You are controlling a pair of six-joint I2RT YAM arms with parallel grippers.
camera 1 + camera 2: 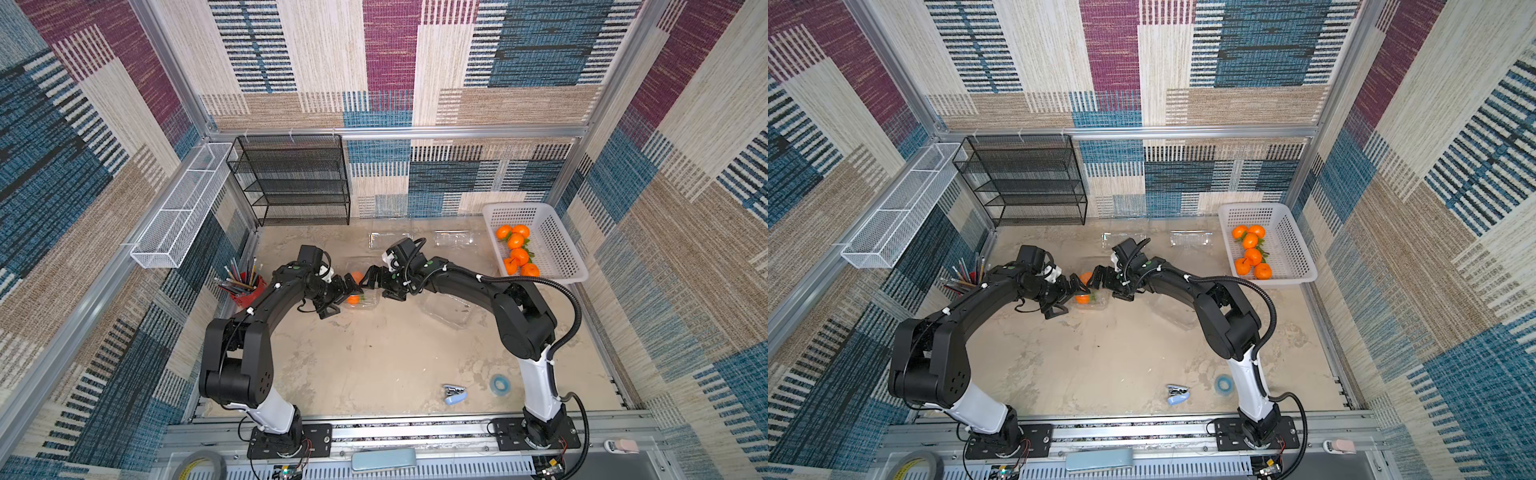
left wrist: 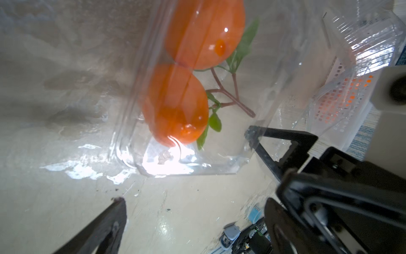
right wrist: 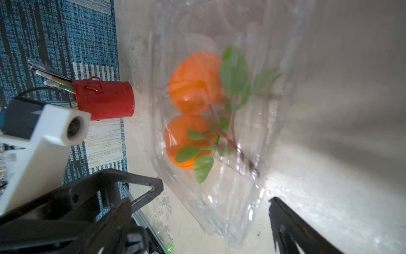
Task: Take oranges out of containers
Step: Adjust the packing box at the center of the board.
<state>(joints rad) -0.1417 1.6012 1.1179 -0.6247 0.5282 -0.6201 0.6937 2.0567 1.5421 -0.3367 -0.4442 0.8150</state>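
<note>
Cased in matte black above white lower links (image 1: 274, 409), bolted to black base plates (image 1: 318, 436), trailing ribbed black hose (image 1: 578, 316), cinched with white cable ties (image 1: 250, 310).

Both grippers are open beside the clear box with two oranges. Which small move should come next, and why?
Probably move the left gripper to the near end of the container to steady it. That end lies beyond its open jaws, the two oranges are inside, and the right gripper, also open, faces the opposite end.

We see a mottled beige table (image 1: 374, 353) carrying a white basket (image 1: 552, 249). Clear containers (image 1: 446, 313) lie left of the basket, a stapler (image 1: 455, 395) and blue tape roll (image 1: 498, 384) nearer the robot, and a red pencil cup (image 1: 249, 289) far left.
</note>
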